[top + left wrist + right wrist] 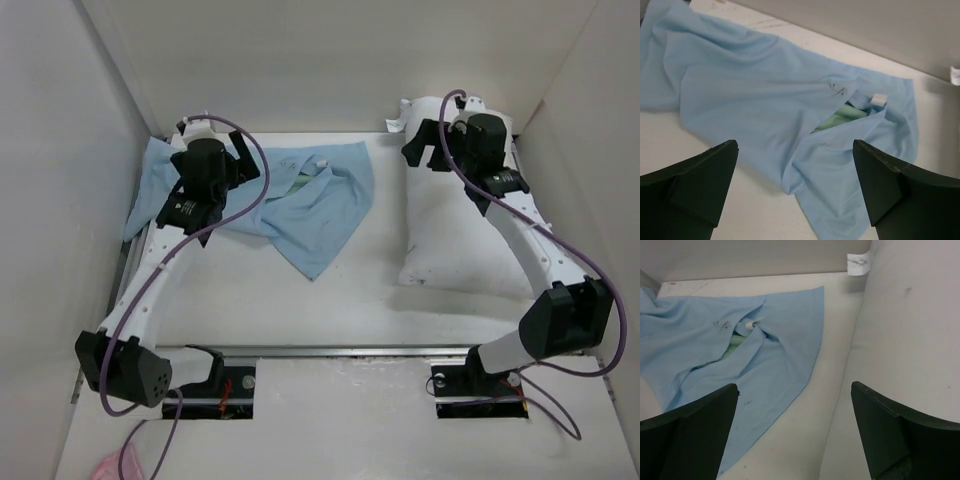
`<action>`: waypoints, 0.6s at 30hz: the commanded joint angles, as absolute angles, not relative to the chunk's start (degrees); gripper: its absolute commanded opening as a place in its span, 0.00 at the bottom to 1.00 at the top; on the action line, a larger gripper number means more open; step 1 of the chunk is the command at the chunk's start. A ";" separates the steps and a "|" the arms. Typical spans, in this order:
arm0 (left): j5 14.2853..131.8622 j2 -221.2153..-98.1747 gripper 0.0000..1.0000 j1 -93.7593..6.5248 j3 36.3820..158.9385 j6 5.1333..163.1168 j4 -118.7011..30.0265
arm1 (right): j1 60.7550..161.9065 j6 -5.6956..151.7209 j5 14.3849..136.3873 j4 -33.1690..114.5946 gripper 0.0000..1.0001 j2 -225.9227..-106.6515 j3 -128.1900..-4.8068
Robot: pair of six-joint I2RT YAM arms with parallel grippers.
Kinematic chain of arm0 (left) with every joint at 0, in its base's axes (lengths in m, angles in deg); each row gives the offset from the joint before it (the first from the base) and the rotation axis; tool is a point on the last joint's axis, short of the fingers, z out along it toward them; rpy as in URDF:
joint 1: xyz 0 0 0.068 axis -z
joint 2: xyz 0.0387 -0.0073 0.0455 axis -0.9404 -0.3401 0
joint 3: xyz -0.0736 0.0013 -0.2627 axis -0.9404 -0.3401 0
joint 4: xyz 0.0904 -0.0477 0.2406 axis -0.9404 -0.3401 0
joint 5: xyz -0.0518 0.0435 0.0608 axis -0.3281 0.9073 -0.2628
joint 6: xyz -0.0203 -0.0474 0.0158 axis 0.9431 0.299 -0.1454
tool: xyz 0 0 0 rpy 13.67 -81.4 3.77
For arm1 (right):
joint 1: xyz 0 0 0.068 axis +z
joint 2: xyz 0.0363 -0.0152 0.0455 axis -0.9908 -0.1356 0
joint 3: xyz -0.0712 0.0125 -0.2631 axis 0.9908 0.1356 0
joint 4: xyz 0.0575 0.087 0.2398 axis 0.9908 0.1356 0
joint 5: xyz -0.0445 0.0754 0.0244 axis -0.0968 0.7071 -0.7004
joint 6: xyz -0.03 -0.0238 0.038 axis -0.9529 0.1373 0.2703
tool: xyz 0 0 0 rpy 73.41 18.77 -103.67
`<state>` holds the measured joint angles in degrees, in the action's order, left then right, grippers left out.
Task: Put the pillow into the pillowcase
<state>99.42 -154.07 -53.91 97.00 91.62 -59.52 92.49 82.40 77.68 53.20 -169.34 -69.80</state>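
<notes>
1. Across the upper left of the top view, the pillowcase (300, 205) lies rumpled on the white table (300, 300), light blue face up, with 1 corner pointing toward the frame's centre.
2. At the upper right of that view, the pillow (445, 235) lies on the table, well apart from the pillowcase.
3. In the left wrist view, a slit in the pillowcase shows green fabric (842, 117) beside a small white label (879, 99).
4. The left gripper (795, 146) hangs above the pillowcase, its 2 fingers spread wide with nothing between them.
5. The right gripper (793, 386) is also spread wide and empty. It sits over the pillow's upper end in the top view, with the pillow filling the right of its own wrist view.
</notes>
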 commanded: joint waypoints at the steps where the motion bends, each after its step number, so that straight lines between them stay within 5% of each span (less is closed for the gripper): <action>1: 99.28 -156.43 1.00 -56.75 98.44 96.10 -62.17 | 99.47 75.71 69.64 52.06 1.00 -170.19 -72.34; 8: 96.98 -160.74 1.00 -60.44 99.14 97.76 -61.65 | 116.63 67.43 66.40 59.10 1.00 -186.95 -81.38; 18: 94.78 -173.14 1.00 -64.14 108.90 95.76 -64.81 | 125.36 67.42 67.13 65.17 1.00 -205.70 -91.06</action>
<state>96.08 -173.06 -64.16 105.87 96.62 -63.94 125.64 68.07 68.15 62.77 -205.65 -87.68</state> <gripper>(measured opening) 0.997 0.999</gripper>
